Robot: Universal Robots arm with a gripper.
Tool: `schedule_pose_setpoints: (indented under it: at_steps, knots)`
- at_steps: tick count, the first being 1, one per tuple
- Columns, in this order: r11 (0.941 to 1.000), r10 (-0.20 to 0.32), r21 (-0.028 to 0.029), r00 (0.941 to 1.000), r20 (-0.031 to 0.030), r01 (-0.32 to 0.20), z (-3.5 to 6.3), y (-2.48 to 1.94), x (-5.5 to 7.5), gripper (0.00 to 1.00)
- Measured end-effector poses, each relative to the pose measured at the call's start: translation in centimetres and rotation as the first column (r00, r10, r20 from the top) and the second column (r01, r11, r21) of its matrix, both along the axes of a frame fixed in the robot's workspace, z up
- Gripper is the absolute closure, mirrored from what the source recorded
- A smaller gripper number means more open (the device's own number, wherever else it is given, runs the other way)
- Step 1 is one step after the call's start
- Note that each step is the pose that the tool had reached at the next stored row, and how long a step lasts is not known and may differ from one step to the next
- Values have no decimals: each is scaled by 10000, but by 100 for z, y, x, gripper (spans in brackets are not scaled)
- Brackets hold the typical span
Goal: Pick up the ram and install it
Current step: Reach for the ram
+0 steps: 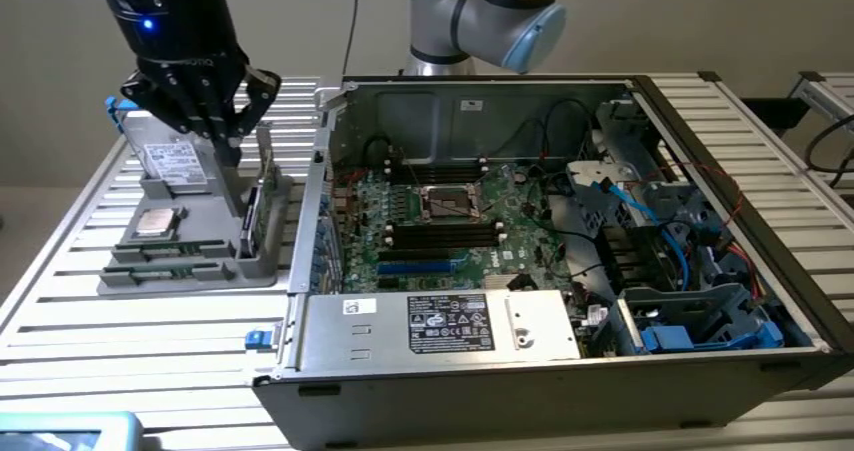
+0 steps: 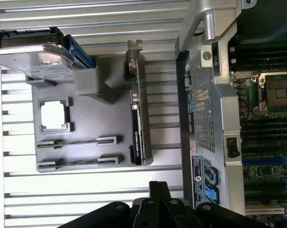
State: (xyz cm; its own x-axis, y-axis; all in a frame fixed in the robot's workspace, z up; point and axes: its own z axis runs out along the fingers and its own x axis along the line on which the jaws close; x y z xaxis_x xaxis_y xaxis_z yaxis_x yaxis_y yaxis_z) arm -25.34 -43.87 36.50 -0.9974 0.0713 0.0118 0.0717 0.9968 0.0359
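Scene: an open computer case [image 1: 561, 386] lies on its side on a slatted metal table [image 1: 134, 331], with a plain beige wall [image 1: 694, 21] behind. The motherboard [image 1: 441, 211] faces up, and its long dark memory slots look unfilled. A labelled silver box [image 1: 441, 321] sits at the case's 6 o'clock wall.

Arm [image 1: 487, 11]: grey with blue joints, seen at 12 o'clock behind the case.

In the exterior view a grey parts tray [image 1: 200, 274] sits on the table at the case's 9 o'clock, just beside it. It holds:
- hard drive [image 1: 174, 161], propped at the tray's 12 o'clock end
- expansion card [image 1: 254, 211], upright along the 3 o'clock edge
- processor chip [image 1: 158, 221], flat near the centre
- the ram [image 1: 171, 250], a thin greenish stick on edge in a holder at the 6 o'clock end, with a second like strip [image 1: 160, 268] parallel beside it

Gripper [image 1: 227, 149]: black and multi-fingered, it hangs high over the tray's 6 o'clock end. The fingertips are drawn together to a point and grasp nothing. It is well apart from the ram. In the wrist view the joined tips [image 2: 157, 187] hang nearest the ram [image 2: 77, 141] end of the tray [image 2: 93, 126].
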Motion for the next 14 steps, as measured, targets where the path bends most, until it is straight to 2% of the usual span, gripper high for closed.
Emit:
schedule_pose_setpoints:
  at_steps: [14]
  knots:
    - [10000,-1,-25,10000,-18,0,-77,-62,-475,89]
